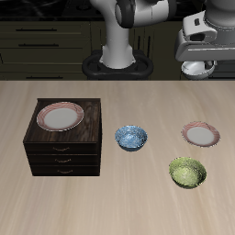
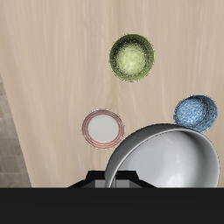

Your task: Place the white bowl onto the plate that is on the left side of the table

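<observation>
My gripper [image 1: 196, 61] is shut on the rim of the white bowl [image 1: 197, 68] and holds it high in the air, above the back of the table [image 1: 117, 202]. In the wrist view the white bowl [image 2: 171, 162] is close up, tilted, with its pale grey inside showing. The pink-rimmed plate on the right side of the table [image 1: 200, 135] lies flat below the gripper and nearer the front edge. It also shows in the wrist view [image 2: 103, 128], beside the held bowl's rim.
A green speckled bowl [image 1: 187, 172] [image 2: 131, 57] sits in front of that plate. A blue patterned bowl [image 1: 131, 138] [image 2: 195, 113] is near the table's middle. A dark wooden drawer cabinet [image 1: 64, 139] carries a second plate [image 1: 61, 116].
</observation>
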Controlling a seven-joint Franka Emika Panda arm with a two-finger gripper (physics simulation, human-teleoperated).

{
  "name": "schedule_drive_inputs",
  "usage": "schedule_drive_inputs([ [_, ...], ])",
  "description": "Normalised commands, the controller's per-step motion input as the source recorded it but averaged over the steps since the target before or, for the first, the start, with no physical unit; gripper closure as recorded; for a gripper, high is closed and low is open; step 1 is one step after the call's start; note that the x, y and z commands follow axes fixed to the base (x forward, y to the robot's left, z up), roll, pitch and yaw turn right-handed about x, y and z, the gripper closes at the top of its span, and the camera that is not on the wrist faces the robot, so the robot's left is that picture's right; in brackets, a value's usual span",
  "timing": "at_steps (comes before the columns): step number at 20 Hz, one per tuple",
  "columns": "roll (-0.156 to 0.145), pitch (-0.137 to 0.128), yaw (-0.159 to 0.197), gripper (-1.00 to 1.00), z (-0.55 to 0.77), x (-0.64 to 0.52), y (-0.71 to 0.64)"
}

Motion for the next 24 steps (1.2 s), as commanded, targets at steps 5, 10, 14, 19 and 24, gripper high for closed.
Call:
schedule_drive_inputs([
  [5,-0.028,-0.006,-0.014,1.00,0.04,-0.10,0.31],
  [10,-0.075,-0.036,0.023,1.00,-0.03,-0.15,0.18],
  [14,-0.024,-0.091,0.035,1.00,0.05,-0.23,0.06],
  [19,0.010,-0.058,0.025,1.00,-0.13,-0.19,0.11],
  [24,-0.003,-0.005,0.015,1.00,-0.17,-0.07,0.09],
])
